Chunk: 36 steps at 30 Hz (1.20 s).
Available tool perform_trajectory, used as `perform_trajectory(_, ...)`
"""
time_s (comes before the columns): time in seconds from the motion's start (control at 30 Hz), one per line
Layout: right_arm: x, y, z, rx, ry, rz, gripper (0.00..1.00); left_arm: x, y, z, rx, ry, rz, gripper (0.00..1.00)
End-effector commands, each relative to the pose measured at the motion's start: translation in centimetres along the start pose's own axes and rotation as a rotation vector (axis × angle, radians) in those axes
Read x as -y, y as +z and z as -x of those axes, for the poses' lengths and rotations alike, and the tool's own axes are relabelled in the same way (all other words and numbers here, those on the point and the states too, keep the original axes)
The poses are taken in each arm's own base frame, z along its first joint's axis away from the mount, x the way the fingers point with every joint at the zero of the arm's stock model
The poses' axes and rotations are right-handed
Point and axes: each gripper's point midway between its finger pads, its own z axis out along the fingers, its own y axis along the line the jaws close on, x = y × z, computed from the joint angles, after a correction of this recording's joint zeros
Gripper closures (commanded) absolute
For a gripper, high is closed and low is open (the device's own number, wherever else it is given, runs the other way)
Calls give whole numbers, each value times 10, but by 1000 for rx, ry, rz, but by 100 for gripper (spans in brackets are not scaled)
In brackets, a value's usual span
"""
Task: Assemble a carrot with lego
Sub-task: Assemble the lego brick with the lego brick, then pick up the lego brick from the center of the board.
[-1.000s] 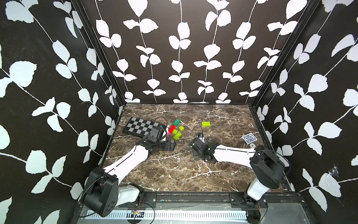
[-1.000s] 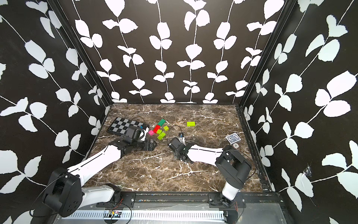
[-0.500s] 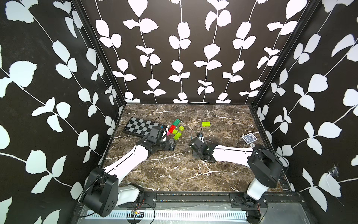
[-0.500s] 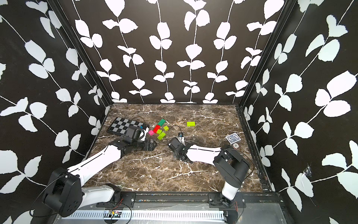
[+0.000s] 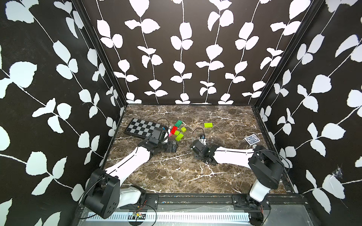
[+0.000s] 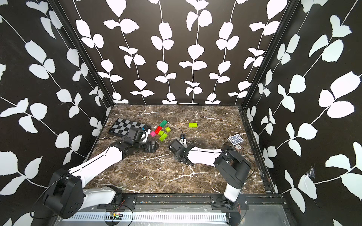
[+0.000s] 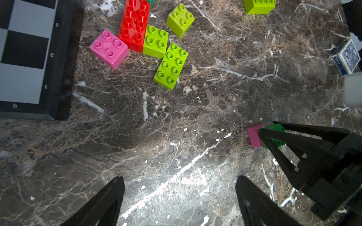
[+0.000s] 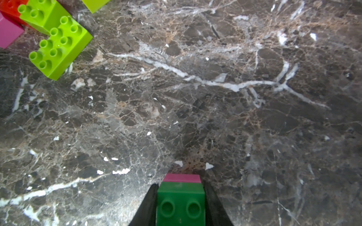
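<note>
Bench (image 5: 176, 176) is carrying everything. Board (image 5: 143, 127) is lying far L, next to my L hand (image 7: 179, 178), which is hanging spread wide w/ nothing in it, low over bare marble. My R hand (image 8: 180, 187) is clamping the carrot (image 7: 254, 135), just a pink + green pair, low near bench centre. Cards (image 5: 252, 140) are sitting far R. Loose lego (image 7: 170, 66) is lying clustered beside the board, w/ one lime brick (image 5: 208, 125) sitting well apart.

My arms: white shells on left arm (image 5: 127, 162) and right arm (image 5: 231, 156), black joint housings (image 5: 101, 193), thin black cable loop (image 5: 192, 135) at each wrist; black, triangular, open-framed fingers (image 7: 313, 130).
</note>
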Motion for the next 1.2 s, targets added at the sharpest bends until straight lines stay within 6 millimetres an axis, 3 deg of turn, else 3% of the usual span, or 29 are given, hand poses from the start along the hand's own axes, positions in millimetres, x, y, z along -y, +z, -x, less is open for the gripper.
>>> perform_trajectory(0.0, 24, 18, -35, -68, -22, -98, 76, 1, 1, -3, 0, 2, -10, 9)
perform_trajectory(0.17, 35, 40, -71, -171, -29, -97, 77, 1, 0, -5, -3, 3, -7, 9)
perform_trajectory(0.33, 48, 47, -88, -238, -11, -117, 78, 1, -2, -3, 0, 8, -5, 9)
perform_trajectory(0.43, 41, 34, -66, -198, -42, -99, 71, 2, -3, 0, 9, 12, -4, 9)
perform_trajectory(0.63, 10, -8, -1, -78, -44, 3, 50, 1, 0, 13, 24, 39, 16, 9)
perform_trajectory(0.83, -9, -48, 46, 16, -7, 144, 33, -4, 16, 29, 36, 91, 58, 9)
perform_trajectory(0.93, -3, -58, 62, 43, 10, 192, 28, -7, 27, 43, 31, 130, 95, 9)
perform_trajectory(1.17, 33, -58, 82, 79, 43, 203, 25, -11, 67, 86, -81, 322, 160, 15)
